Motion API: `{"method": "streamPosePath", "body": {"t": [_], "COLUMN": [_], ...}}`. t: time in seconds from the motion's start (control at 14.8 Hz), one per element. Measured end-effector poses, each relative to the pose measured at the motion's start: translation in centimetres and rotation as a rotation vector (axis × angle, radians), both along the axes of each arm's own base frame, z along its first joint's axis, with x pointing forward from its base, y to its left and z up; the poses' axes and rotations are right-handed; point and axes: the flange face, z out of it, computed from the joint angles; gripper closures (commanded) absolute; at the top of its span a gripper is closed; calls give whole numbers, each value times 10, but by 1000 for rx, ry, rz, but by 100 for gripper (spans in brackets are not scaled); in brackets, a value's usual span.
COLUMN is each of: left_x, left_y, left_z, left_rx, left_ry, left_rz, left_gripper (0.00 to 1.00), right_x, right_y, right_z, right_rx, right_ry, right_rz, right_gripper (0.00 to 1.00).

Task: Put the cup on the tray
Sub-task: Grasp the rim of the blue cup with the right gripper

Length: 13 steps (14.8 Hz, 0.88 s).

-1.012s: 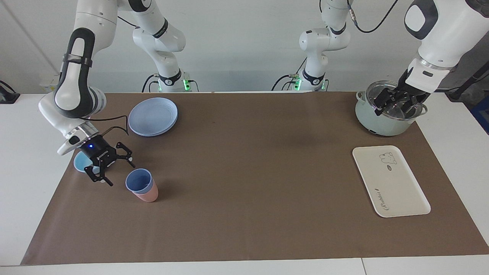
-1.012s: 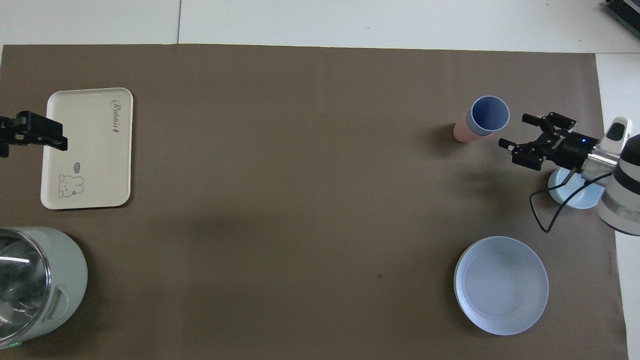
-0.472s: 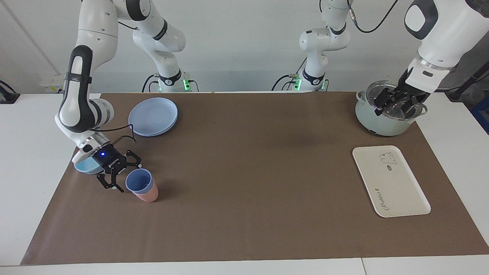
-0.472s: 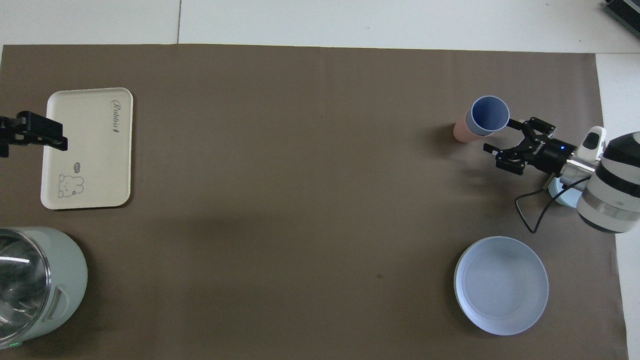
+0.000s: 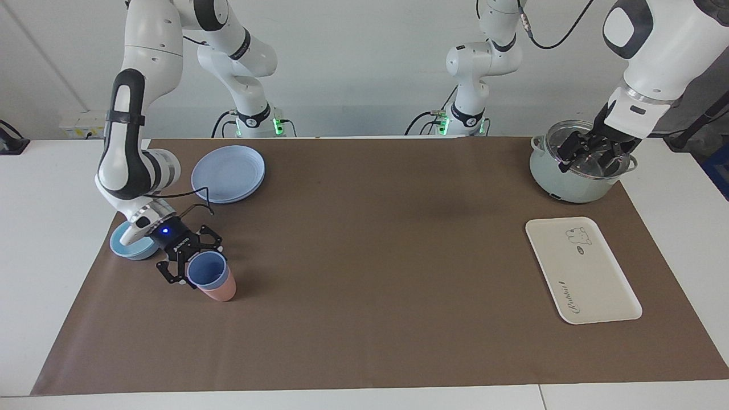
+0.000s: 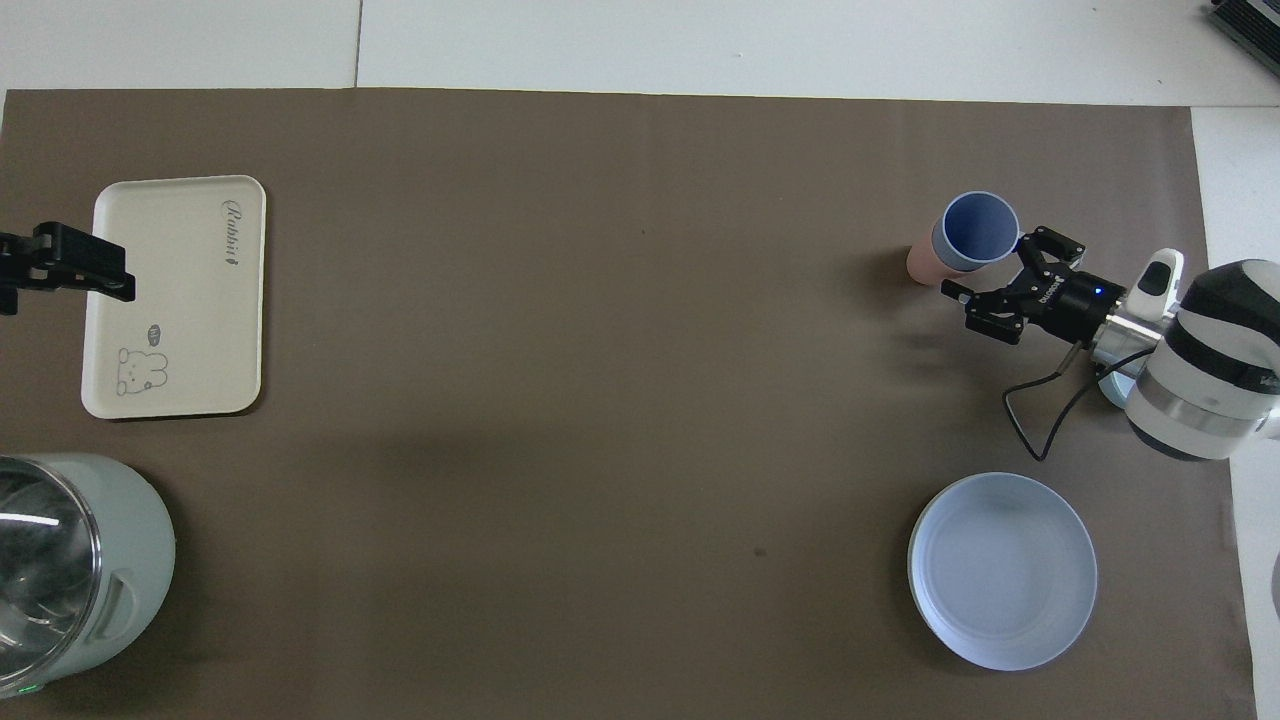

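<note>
On brown paper: two nested cups (image 5: 208, 276) (blue inside), one tray (image 5: 581, 269).

Right hand (image 6: 985, 278) spread beside cup (image 6: 975, 231), tray (image 6: 180, 330) well apart

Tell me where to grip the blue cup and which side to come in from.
Grip the blue cup across its upper wall just below the rim, the only part clear of the pink cup it nests in. Come in level from the light-blue bowl's side, where the open right gripper is.
</note>
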Motion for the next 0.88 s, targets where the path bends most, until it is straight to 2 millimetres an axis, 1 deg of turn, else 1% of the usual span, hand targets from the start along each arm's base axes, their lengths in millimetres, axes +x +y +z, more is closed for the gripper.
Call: {"method": "streamPosePath", "body": {"t": [0.4, 0.88], "left_x": [0, 0], "left_y": [0, 0], "left_z": [0, 0], "left_rx": [0, 0], "left_ry": [0, 0], "left_rz": [0, 0], "left_gripper": [0, 0], "right_x": [0, 2], "right_y": [6, 10], "right_z": [-7, -7], "right_rx": [13, 18], "right_ry": [-25, -30], "right_rz": [-15, -33], "right_gripper": [0, 0]}}
